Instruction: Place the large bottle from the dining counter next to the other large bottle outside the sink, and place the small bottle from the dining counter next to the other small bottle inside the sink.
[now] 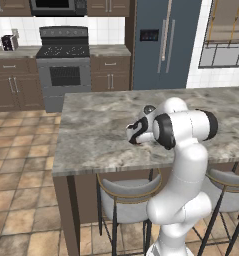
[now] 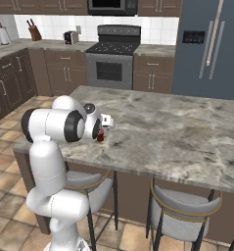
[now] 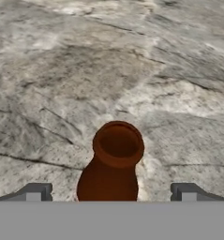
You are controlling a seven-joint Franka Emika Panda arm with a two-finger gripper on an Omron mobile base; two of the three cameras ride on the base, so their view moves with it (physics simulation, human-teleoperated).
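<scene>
A: One bottle [image 3: 111, 161] is all I can see, the small brown one w/ a thin neck. It stands up straight on the dining counter [image 1: 101, 125], near the counter's front edge.

B: Where's the gripper [image 3: 111, 193]?

A: Right over the bottle, looking down at its open top. In the hand pic the bottle neck sits between the two fingertips [image 3: 36, 191]. They're spread wide, not pinching anything. I can't tell if they touch the glass; it looks like they don't.

B: So how much of the job is done?

A: Not much, I think. The bottle is on the counter, not lifted. It has to go in the sink next to the other small bottle. I think the grab comes next, then a drive over to the sink.

B: And the big bottle?

A: Can't say, so I don't know if that half is done.

B: OK, count stuff for me.

A: 1 small bottle. 1 gripper w/ 2 fingers. At least 3 stools [image 2: 179, 208] tucked under the counter's front edge. Far behind the counter: 1 stove [image 2: 113, 63], 1 fridge [image 2: 206, 49], 1 toaster [image 1: 9, 42], 1 knife block [image 2: 34, 32].

B: From the side, where's the bottle?

A: A bit of red label [image 2: 100, 137] peeks out just under the hand, on the counter.
</scene>
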